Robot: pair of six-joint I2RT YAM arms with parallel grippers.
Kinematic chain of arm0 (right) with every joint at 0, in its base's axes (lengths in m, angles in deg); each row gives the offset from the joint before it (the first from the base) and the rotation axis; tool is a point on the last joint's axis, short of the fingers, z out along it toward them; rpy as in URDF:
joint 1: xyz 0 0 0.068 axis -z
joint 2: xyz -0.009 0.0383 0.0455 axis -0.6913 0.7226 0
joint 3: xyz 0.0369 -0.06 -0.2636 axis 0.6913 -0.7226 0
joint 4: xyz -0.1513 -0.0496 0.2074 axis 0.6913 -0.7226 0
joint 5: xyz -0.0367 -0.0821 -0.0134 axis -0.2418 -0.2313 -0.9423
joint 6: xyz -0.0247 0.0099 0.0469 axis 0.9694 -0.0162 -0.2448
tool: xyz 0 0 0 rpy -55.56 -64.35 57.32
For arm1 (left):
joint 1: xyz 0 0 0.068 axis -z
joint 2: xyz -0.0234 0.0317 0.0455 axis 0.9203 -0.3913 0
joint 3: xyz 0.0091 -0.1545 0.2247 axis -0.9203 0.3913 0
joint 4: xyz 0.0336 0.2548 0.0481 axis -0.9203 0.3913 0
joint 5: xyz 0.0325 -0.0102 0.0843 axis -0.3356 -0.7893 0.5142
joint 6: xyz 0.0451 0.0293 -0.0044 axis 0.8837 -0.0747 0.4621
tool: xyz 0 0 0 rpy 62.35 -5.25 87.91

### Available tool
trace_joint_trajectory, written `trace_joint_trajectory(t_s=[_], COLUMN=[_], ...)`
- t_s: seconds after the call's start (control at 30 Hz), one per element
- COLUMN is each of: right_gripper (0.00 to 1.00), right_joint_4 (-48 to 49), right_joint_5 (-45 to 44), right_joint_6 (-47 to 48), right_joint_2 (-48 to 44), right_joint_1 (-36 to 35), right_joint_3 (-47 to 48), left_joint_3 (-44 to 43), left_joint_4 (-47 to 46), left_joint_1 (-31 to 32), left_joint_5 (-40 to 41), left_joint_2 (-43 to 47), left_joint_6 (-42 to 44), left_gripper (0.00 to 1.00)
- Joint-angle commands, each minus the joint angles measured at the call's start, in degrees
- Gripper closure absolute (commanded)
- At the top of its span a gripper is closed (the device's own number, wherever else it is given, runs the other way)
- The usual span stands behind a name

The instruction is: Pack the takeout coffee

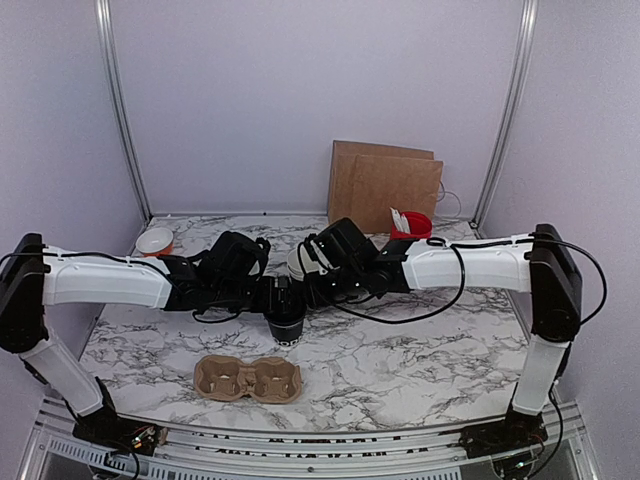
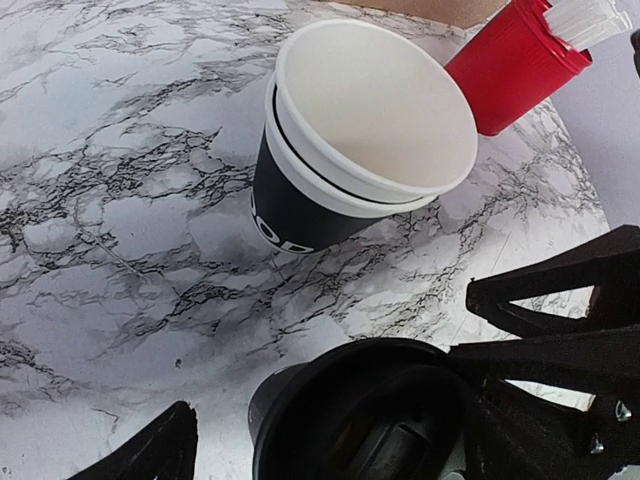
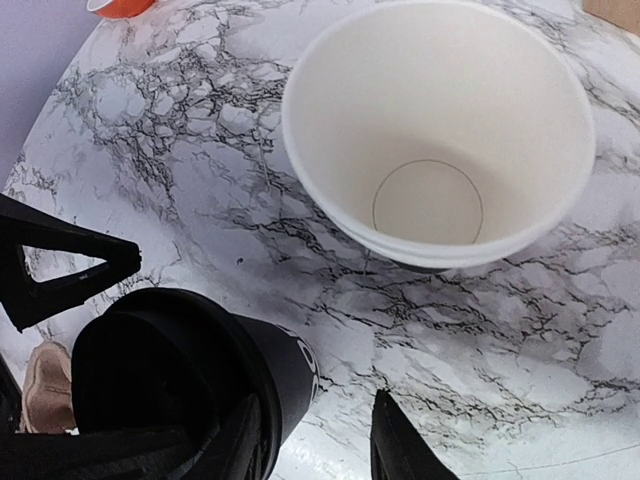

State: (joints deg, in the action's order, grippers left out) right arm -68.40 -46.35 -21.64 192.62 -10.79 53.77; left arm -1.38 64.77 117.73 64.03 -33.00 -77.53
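Near the middle of the table (image 1: 420,350), slightly toward its front edge, the black cup (image 1: 285,322) is seen standing upright, a small white mark showing on its wall. It is flanked by both arms, which are stretched inward from the left and right edges.

The left gripper (image 1: 266,296) is held wide open with the black cup between its fingers (image 2: 150,450). In the left wrist view, that finger is seen clear of the cup's wall, with bare marble between them. Contact on the other side cannot be told.

The right gripper (image 3: 318,402) is held partly open. Marble and part of the black cup are seen between its two fingertips, but nothing is gripped. The fingertip nearer the black cup is overlapped with the cup's wall, and whether it is touching cannot be told.

Just behind the black cup, toward the back edge, the nested cups (image 1: 299,261) are found upright, a cream cup set inside a black-walled one. They are empty, and apart from both grippers.

A cardboard carrier (image 1: 248,378) is laid near the front edge, left of centre, with both of its wells unfilled. A red cup (image 1: 411,225) with white utensils is placed near the back right corner, just in front of a brown paper bag (image 1: 385,183) at the back edge. A small orange-and-white bowl (image 1: 155,241) is set at the back left corner.
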Motion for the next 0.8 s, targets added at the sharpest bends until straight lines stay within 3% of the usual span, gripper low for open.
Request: trace_joint_trajectory(t_s=[0.0, 0.47, 0.77], right_gripper=[0.63, 0.62, 0.62], right_joint_4=[-3.0, -4.7, -4.3], right_joint_5=[-0.1, -0.3, -0.7], right_joint_6=[3.9, 5.9, 4.8], right_joint_2=[2.7, 0.6, -4.5], right_joint_1=[-0.2, 1.3, 1.4], right_joint_3=[4.8, 7.6, 2.8], left_joint_3=[-0.5, -0.2, 4.4], left_joint_4=[4.4, 4.8, -1.4], left_joint_1=[-0.7, -1.0, -0.9], left_joint_5=[1.5, 1.3, -4.8], left_joint_2=[2.4, 3.8, 5.7], left_joint_6=[1.5, 0.9, -6.4], left_gripper=[0.07, 0.07, 0.07])
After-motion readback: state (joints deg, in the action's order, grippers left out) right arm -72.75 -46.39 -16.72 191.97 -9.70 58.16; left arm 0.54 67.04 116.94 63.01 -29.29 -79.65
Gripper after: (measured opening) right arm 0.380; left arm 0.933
